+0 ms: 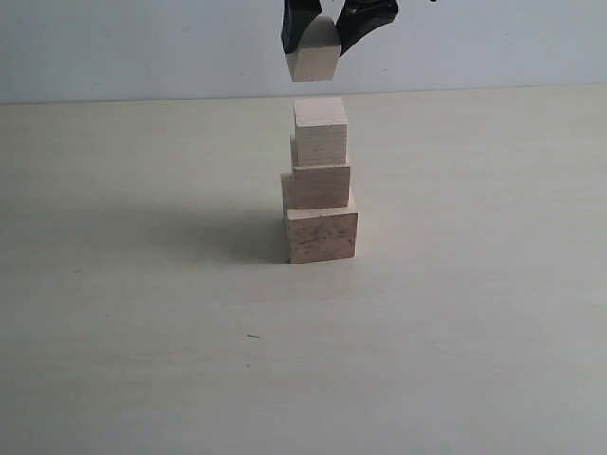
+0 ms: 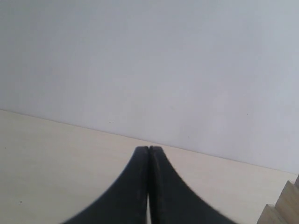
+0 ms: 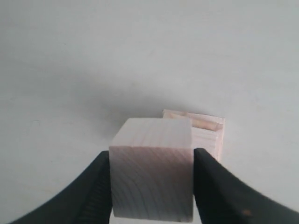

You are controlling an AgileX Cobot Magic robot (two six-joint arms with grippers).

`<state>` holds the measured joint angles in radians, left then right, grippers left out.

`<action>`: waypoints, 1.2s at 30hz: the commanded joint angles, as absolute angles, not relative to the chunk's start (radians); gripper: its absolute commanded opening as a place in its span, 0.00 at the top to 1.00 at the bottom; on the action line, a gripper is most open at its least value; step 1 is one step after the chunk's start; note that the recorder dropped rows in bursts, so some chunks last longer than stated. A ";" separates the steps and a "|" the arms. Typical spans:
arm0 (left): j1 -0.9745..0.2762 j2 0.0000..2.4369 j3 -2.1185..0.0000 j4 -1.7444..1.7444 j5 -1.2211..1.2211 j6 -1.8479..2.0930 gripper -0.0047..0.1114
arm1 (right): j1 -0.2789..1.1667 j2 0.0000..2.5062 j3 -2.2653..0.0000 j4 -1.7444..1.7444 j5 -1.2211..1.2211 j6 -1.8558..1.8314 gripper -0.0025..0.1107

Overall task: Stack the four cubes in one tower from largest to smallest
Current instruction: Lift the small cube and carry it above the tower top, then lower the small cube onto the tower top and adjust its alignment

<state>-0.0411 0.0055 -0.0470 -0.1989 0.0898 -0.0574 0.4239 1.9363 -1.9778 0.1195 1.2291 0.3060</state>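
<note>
R gripper (image 1: 318, 45) snug on smallest cube (image 1: 314, 62)

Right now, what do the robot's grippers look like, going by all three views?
Both are plain black. The left gripper shows two smooth fingers, broad at the base and curving in to narrow rounded tips. The right gripper has the same curved black fingers. No cables or arm links are in view.
</note>
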 commanded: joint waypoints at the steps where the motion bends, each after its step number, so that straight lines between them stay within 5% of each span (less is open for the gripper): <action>1: -0.046 0.000 -0.046 -0.197 0.088 -0.057 0.96 | 0.443 1.941 -1.979 0.059 1.221 0.323 0.60; 36: -0.050 0.000 -0.046 -0.197 0.088 -0.057 0.96 | 0.464 1.933 -1.979 0.028 1.221 0.389 0.60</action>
